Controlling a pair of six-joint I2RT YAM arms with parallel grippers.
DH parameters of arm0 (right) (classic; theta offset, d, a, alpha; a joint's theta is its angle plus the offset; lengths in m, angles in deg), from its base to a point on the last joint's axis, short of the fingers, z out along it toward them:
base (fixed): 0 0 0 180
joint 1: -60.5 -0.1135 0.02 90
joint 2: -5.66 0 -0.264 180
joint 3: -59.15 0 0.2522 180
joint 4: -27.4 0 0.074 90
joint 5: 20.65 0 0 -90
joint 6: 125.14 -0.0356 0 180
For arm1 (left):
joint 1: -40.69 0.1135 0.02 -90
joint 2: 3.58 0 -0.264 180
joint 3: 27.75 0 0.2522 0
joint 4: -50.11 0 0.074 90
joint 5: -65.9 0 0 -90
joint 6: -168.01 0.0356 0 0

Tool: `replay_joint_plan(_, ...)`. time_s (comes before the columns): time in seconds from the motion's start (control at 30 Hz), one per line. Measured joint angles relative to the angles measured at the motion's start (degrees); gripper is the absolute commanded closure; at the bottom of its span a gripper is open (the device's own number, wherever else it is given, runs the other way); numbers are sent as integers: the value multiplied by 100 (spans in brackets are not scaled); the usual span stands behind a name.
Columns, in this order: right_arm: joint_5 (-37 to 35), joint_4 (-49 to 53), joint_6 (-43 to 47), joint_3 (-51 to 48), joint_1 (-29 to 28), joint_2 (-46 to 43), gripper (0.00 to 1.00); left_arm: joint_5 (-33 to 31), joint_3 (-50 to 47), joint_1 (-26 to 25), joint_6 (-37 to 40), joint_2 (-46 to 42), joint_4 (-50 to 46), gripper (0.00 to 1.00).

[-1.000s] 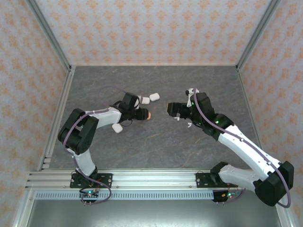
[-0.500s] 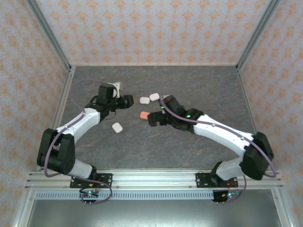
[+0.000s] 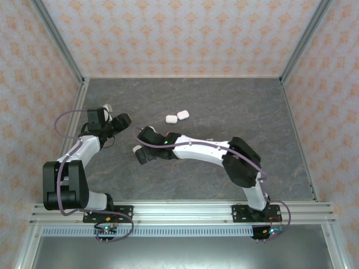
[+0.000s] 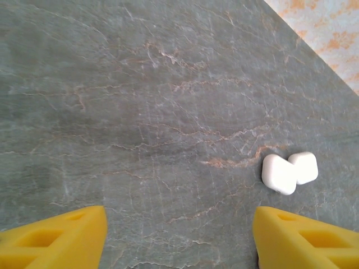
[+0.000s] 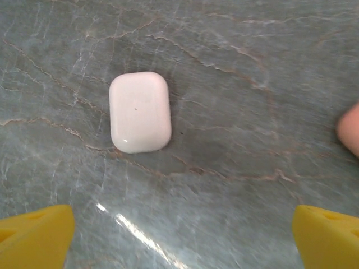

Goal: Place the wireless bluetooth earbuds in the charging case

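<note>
Top external, grey marbled tabletop (image 3: 224, 112), patterned walls (image 3: 185, 33)

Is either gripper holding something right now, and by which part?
No, nothing is held. The left gripper and right gripper are both open and empty; a white case lies untouched below the right one.

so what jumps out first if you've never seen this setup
The right arm stretches across the table to its left side, jaws wide open above a closed white case. Two more white cases lie touching each other toward the back of the grey marbled surface. The left arm sits near the left wall, jaws open with nothing between them.
</note>
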Motion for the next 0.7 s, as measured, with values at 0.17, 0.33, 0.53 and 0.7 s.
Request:
replay_joint_plan(0.17,4,238,72,861,-7,885,1,107,-120,234,-57,-101,90,30)
replay_joint_plan(0.33,46,433,295,1556,-9,1475,1,131,-190,264,-52,-160,81,29)
replay_joint_plan(0.53,20,813,575,2599,-7,2050,3,131,-219,431,-37,-306,76,29)
replay_joint_plan(0.7,15,1014,669,2979,-7,2369,14,133,-232,560,-35,-319,70,29)
